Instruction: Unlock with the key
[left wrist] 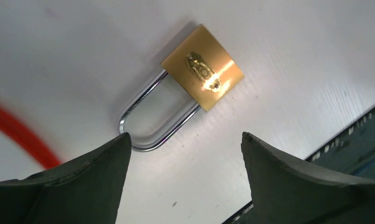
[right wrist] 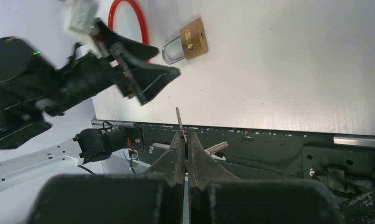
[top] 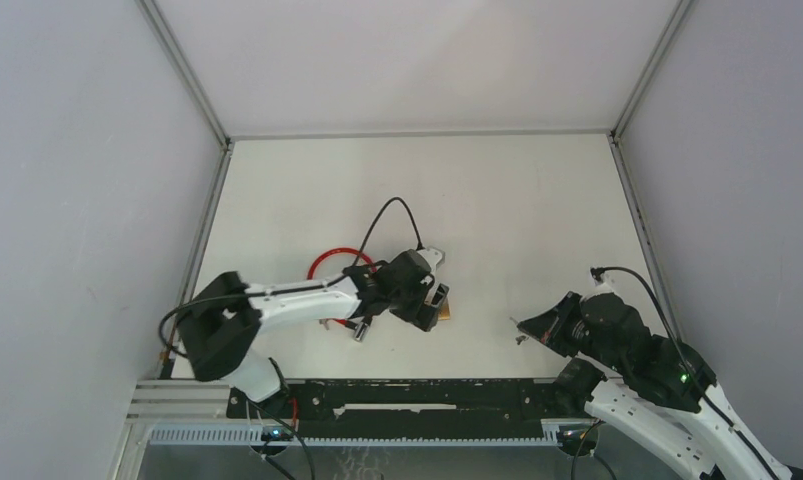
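Note:
A brass padlock (left wrist: 202, 67) with a closed steel shackle (left wrist: 148, 126) lies flat on the white table (top: 537, 210). My left gripper (left wrist: 183, 137) hovers just above it, open, with nothing between its fingers; the left fingertip (left wrist: 115, 154) overlaps the shackle's bend. In the top view the padlock (top: 444, 313) peeks out under that gripper (top: 429, 298). My right gripper (right wrist: 186, 135) is shut on the key (right wrist: 179, 119), whose thin blade sticks out beyond the tips toward the padlock (right wrist: 193, 44). A second key (right wrist: 218, 148) hangs beside the fingers. The right gripper (top: 537, 328) sits right of the padlock.
A red loop of cable (top: 332, 262) lies on the table behind the left arm, with a small metal end piece (top: 358, 328) near it. A black rail (top: 427, 395) runs along the table's near edge. Grey walls enclose the table on both sides.

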